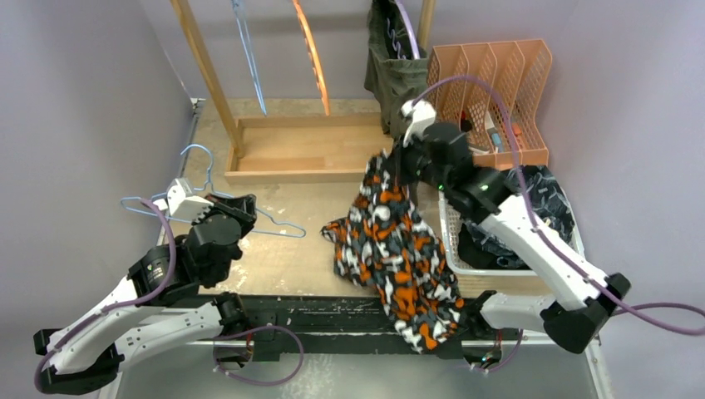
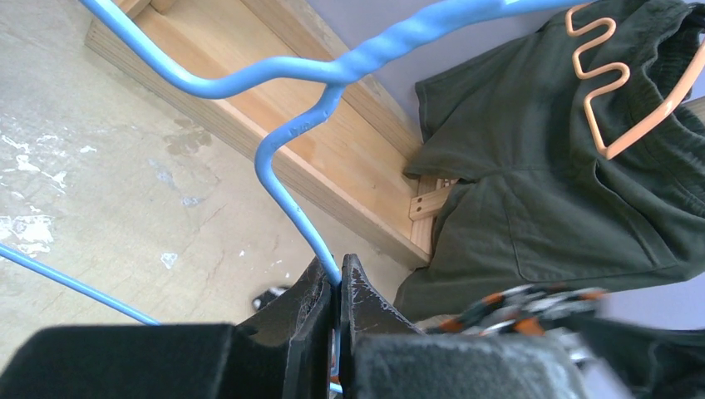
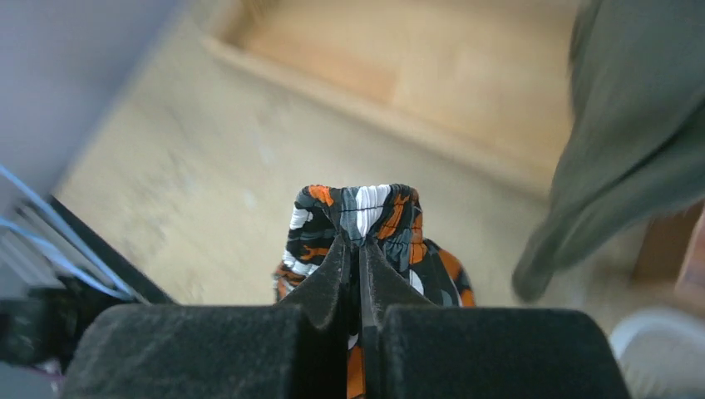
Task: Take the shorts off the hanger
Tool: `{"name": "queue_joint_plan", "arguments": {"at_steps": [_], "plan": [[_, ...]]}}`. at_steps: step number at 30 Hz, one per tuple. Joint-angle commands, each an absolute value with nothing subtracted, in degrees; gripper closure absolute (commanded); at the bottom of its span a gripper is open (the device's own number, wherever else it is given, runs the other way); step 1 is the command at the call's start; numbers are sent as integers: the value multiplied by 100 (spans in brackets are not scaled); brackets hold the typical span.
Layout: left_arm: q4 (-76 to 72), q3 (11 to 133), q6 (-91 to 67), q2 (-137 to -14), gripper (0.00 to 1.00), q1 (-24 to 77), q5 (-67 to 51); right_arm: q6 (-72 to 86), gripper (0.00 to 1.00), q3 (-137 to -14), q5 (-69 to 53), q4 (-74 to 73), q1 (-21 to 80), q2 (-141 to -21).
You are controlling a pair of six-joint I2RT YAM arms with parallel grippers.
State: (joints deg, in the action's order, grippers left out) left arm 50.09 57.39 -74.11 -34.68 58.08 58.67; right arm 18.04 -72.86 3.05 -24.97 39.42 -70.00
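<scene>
My right gripper [image 1: 405, 164] is shut on the waistband of the orange-black-white shorts [image 1: 399, 249] and holds them up. They drape down to the table's near edge. The right wrist view shows the fingers [image 3: 359, 245] pinching the bunched waistband [image 3: 353, 208]. My left gripper [image 1: 239, 208] is shut on a bare blue wire hanger [image 1: 278, 230] held up at the left. The left wrist view shows the jaws [image 2: 339, 278] clamped on its wire [image 2: 291, 133]. The olive green shorts [image 1: 397, 71] hang at the back on a purple hanger [image 2: 615, 75]. The dark wavy-patterned shorts [image 1: 544, 204] lie in the white basket [image 1: 450, 237].
A wooden rack with a tray base [image 1: 291, 154] stands at the back. An empty blue hanger [image 1: 249, 58] and an orange hanger [image 1: 312, 58] hang on it. A peach file organizer [image 1: 499, 79] stands at the back right behind the basket.
</scene>
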Motion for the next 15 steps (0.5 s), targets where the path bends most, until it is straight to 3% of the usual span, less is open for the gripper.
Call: {"name": "queue_joint_plan", "arguments": {"at_steps": [1,4,12,15], "plan": [[4606,5671,-7191,-3482,100,5799,5793,815,100,-9083,633,-2066,3946,-6727],[4476,5602,-7170,-3513,100,5796,5718,711,100,-9032,179,-1956,3951,-6628],[4052,5488,-7015,-3583,100,5796,5441,2080,100,-5827,-1134,-1116,3955,-5503],[3939,5409,-6981,-3601,100,5797,5317,2849,100,-4881,-606,-1230,3955,-5083]]}}
